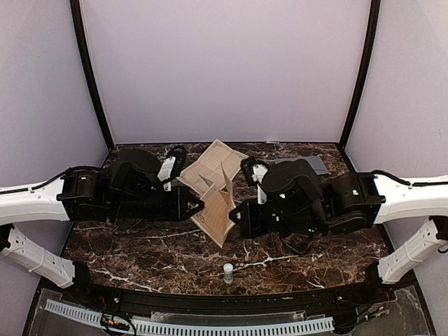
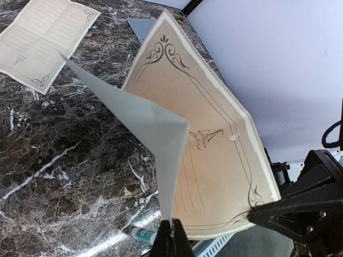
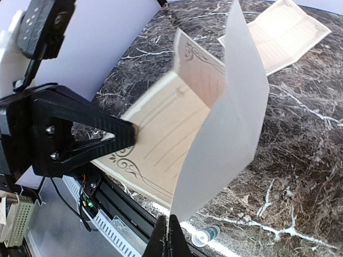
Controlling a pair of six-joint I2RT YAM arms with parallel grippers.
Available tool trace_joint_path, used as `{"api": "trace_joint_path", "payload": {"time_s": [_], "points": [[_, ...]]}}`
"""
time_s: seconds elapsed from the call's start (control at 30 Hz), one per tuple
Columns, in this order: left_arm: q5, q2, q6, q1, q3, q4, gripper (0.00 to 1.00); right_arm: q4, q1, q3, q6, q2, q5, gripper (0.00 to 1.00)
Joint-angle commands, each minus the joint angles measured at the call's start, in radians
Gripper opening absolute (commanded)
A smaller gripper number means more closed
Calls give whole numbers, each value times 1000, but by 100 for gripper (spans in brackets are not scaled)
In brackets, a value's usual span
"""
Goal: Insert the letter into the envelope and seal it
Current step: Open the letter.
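Observation:
The letter (image 1: pixel 218 210) is a tan printed sheet with a pale back, bent into a V and held off the table between both arms. My left gripper (image 1: pixel 201 208) is shut on one half's edge; in the left wrist view it (image 2: pixel 172 238) pinches the pale flap (image 2: pixel 155 128). My right gripper (image 1: pixel 234 210) is shut on the other half's edge, seen in the right wrist view (image 3: pixel 170 240) under the pale flap (image 3: pixel 230 134). The slate-grey envelope (image 1: pixel 316 165) lies flat at the back right, partly hidden by the right arm; a corner shows in the left wrist view (image 2: pixel 140 27).
A second tan printed sheet (image 1: pixel 212 164) lies flat at the back centre, also in the wrist views (image 2: pixel 43 43) (image 3: pixel 284 35). A small white-and-green tube (image 1: pixel 228 272) lies near the front edge (image 2: pixel 140 234) (image 3: pixel 206 235). Walls enclose the dark marble table (image 1: pixel 140 252).

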Motion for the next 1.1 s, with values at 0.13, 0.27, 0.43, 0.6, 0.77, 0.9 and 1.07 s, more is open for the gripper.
{"api": "trace_joint_path", "payload": {"time_s": [0.13,0.27,0.43,0.6,0.77,0.9,1.07], "points": [[-102,-136,69,-4,-60,-27,0,-6,-32,-138,215,-101,82,11],[-61,-195,199,-4,-105,53,0,140,-60,-229,174,-175,21,61],[-12,-251,272,-4,-119,109,0,324,-156,-381,156,-262,-102,92],[62,-304,282,-3,-150,231,0,567,-244,-554,162,-327,-254,99],[152,-350,276,-4,-155,316,0,798,-272,-643,125,-326,-407,99],[251,-354,278,-4,-128,342,0,923,-272,-655,108,-314,-481,99],[385,-353,276,-4,-120,422,0,931,-275,-638,119,-304,-487,99]]}}
